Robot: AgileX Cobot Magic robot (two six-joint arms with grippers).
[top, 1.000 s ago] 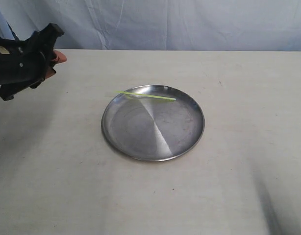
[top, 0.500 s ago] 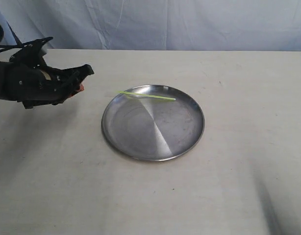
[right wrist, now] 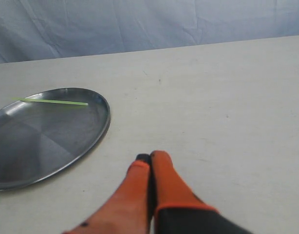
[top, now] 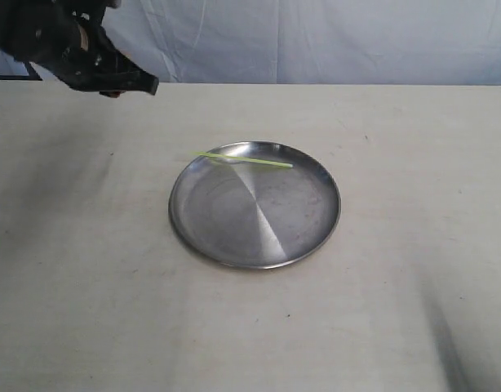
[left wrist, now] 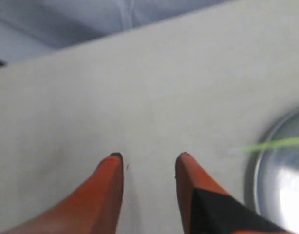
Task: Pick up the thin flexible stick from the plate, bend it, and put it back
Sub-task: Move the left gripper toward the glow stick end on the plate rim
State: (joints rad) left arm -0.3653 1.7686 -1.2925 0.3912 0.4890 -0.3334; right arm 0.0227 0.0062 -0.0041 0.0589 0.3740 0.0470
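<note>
Left arm raised over far-left bench, stick lying on plate.
Left fingers apart, empty; right fingers pressed together near plate. Stick is thin, straight, pale yellow-green, across plate's far part. Long axis runs left-right in the exterior view, left end just over the rim.

Blurred plate, partly off-frame

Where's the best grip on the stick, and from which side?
Probably the end of the thin flexible stick that juts past the plate rim, coming from the left arm's side: elsewhere it lies low over the dish, leaving the fingers little room.
</note>
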